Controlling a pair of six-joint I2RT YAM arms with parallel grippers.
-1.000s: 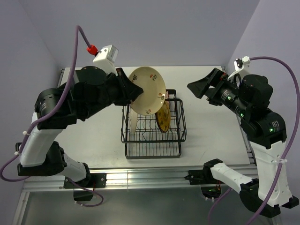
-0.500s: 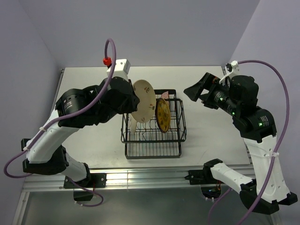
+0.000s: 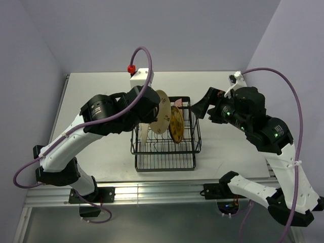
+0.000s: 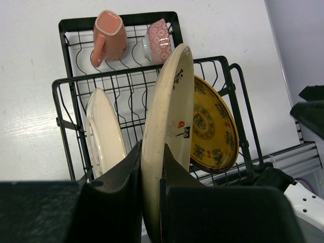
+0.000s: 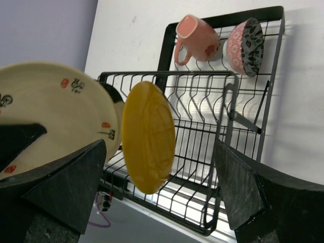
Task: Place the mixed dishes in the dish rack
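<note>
My left gripper is shut on the rim of a cream plate. It holds the plate on edge over the black wire dish rack. The plate is between a second cream plate and the yellow patterned plate, which both stand in slots. I cannot tell if it touches the rack. The pinkish mug and the small bowl lie at the rack's far end. My right gripper is open and empty just right of the rack.
The rack sits mid-table on the white tabletop. Lilac walls close in behind and on both sides. An aluminium rail runs along the near edge by the arm bases.
My left arm has moved down, turning the tilted cream plate a little further edge-on and lowering it between the standing plates. My right gripper has moved left toward the rack.
</note>
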